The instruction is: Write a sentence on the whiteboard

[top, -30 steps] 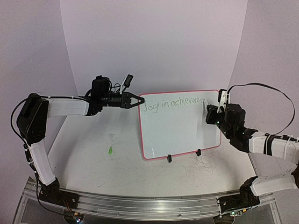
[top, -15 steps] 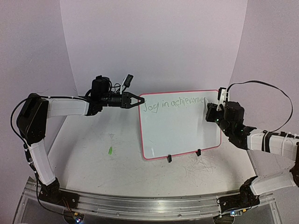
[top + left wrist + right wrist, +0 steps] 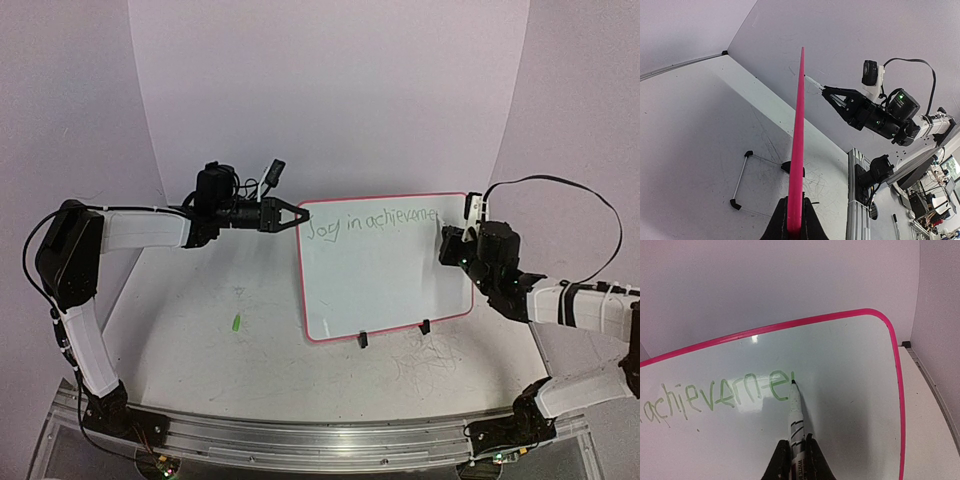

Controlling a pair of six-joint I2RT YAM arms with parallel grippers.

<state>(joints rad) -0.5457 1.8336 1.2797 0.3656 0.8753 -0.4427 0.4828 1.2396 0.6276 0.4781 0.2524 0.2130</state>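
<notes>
Now, the green handwritten sentence (image 3: 372, 222) reads "Joy in achieveme" on the glossy white, pink-rimmed rectangular whiteboard (image 3: 385, 275).
The whiteboard stands on small black clip feet (image 3: 362, 340), a little toward 3 o'clock on the white bench (image 3: 200, 340). The left pincer (image 3: 301, 214) is clenched on the rim at the board's 10 o'clock corner. The right pincer (image 3: 794, 452) grasps a white marker pen with black bands (image 3: 796, 412). The pen's tip touches the board near 2 o'clock, just beside the last letter.
</notes>
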